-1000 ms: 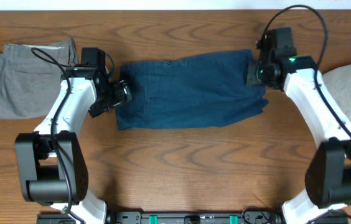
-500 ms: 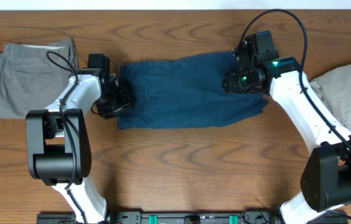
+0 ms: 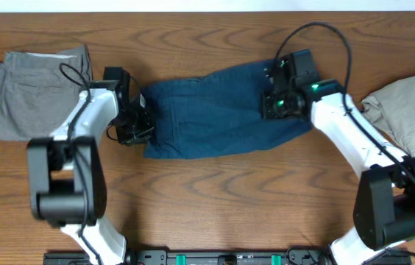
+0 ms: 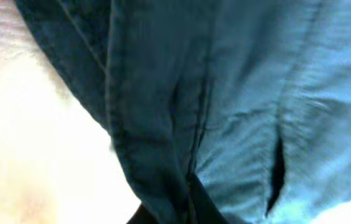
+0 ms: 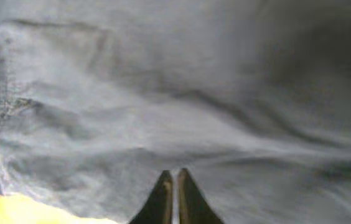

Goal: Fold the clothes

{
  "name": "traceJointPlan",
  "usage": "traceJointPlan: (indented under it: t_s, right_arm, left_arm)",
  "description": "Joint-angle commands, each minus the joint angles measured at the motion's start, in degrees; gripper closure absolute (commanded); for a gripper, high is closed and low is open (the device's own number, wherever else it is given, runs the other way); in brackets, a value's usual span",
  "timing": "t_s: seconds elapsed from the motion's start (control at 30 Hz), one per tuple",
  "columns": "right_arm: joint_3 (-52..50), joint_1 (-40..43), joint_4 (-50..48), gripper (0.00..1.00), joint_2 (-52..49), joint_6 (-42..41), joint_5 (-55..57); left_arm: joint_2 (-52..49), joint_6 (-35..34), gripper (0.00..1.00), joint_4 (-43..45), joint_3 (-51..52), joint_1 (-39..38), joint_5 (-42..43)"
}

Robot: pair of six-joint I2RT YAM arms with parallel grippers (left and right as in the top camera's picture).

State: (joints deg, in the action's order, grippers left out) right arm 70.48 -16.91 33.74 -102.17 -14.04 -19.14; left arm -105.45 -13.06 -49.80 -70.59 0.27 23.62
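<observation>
Overhead view: the navy garment [image 3: 215, 110] lay flat on the table [image 3: 215, 206], across the middle and towards the far side.
Long axis: it ran left to right, one end under each arm.
Left end: the left gripper [image 3: 140, 124] touched the garment's left edge. In the left wrist view it was closed on the hemmed edge, and the creases ran into the pinch.
Right end: the right gripper [image 3: 276, 103] was above the cloth, a little in from the right edge, on the far part. Its fingers [image 5: 162, 199] were pressed together with almost no gap, holding nothing.
Cloth from the fingers: the bulk lay to the right of the left gripper and to the left of the right one, between the two.
Nearer arm: neither, as each was at its own end.
Coming move, as a judgement: one end would be carried along the long axis towards the other.
Count: one navy garment; one folded grey garment [image 3: 31, 92] at far left; one beige garment [image 3: 406, 110] at the right edge; two grippers.
</observation>
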Motion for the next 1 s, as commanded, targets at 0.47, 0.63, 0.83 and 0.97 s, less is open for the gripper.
traceJointPlan:
  t_s: [0.47,0.63,0.83,0.97]
  right_arm:
    - [-3.3,-21.2,-24.0,0.98,-23.5,-4.0,-30.4]
    - [-1.9,-21.6,-24.2,0.90,-23.0,-3.5,-28.7]
    - [1.9,-14.3,-15.2,0.81,-18.7,0.7,-23.0]
    - [3.5,-6.8,-7.3,0.81,-14.3,5.4,-19.6]
  left_arm:
    - [23.8,-1.8,0.93,-1.8,-2.2,-5.0,11.0]
    - [23.8,-4.2,0.93,2.3,-2.2,-6.3,13.9]
    - [23.8,-3.7,0.93,2.4,-2.2,-6.2,13.9]
    - [23.8,-3.1,0.93,1.9,-2.2,-6.2,12.9]
